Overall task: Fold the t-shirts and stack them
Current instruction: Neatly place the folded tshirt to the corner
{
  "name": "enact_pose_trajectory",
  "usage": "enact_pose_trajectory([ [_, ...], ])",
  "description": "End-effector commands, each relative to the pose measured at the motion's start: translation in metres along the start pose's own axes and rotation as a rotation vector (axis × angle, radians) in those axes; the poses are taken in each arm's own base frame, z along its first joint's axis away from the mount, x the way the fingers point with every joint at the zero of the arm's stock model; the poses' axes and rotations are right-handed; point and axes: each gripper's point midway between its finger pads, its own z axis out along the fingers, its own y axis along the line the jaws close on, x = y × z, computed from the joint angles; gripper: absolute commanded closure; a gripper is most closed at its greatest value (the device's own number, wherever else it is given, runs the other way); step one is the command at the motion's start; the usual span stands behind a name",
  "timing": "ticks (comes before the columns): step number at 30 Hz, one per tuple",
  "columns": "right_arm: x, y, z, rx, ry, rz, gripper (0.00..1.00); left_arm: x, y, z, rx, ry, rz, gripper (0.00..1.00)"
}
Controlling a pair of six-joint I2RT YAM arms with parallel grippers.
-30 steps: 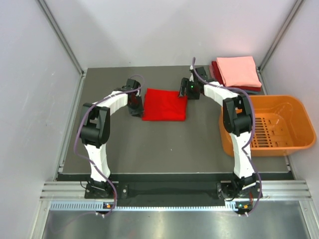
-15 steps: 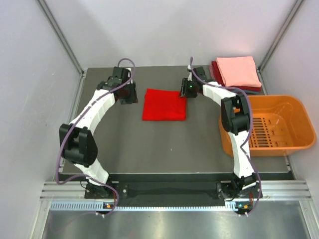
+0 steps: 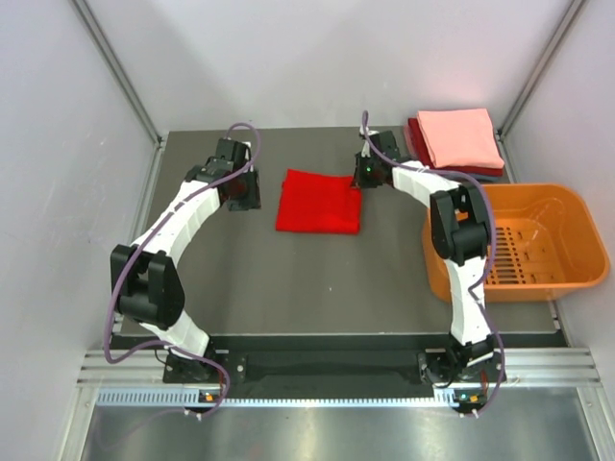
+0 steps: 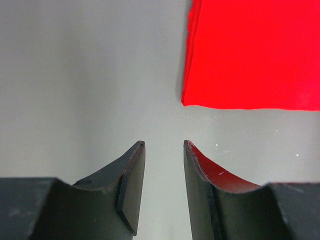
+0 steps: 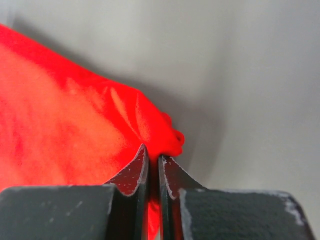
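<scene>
A dark table (image 3: 317, 279) is seen from above. At the left, the left hand (image 3: 244, 192) is held near the left edge of the bright red t-shirt (image 3: 319, 202), apart from it. Its fingers (image 4: 131, 170) are parted by a narrow gap, with nothing between them. The shirt is laid flat as a folded rectangle toward the far middle of the table. Its far right corner is pinched between the pressed-together fingers (image 5: 134, 175) of the right hand (image 3: 365, 176). At the far right corner, a folded salmon-pink t-shirt (image 3: 461, 137) is stacked on a dark red t-shirt (image 3: 414, 133). An orange basket (image 3: 569, 207) is set at the right edge.
</scene>
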Motion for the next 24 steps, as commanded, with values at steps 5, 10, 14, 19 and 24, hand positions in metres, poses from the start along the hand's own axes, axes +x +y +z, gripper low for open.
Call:
enact_pose_trajectory([
  [5,-0.077,0.015,-0.067,0.103,-0.218,-0.200,1.00,-0.013,0.001,-0.012,0.005,-0.070,0.010,0.58],
  [10,-0.097,0.006,-0.086,0.193,-0.243,-0.297,1.00,-0.013,0.001,-0.016,0.004,-0.084,0.010,0.58],
  [14,-0.117,0.002,-0.103,0.251,-0.278,-0.389,1.00,-0.014,0.004,-0.016,-0.012,-0.089,0.011,0.58],
  [19,-0.146,0.004,-0.136,0.306,-0.366,-0.493,1.00,-0.013,0.004,-0.016,-0.009,-0.093,0.012,0.58],
  [24,-0.175,0.008,-0.179,0.363,-0.463,-0.554,1.00,-0.015,0.004,-0.020,-0.009,-0.104,0.009,0.58],
])
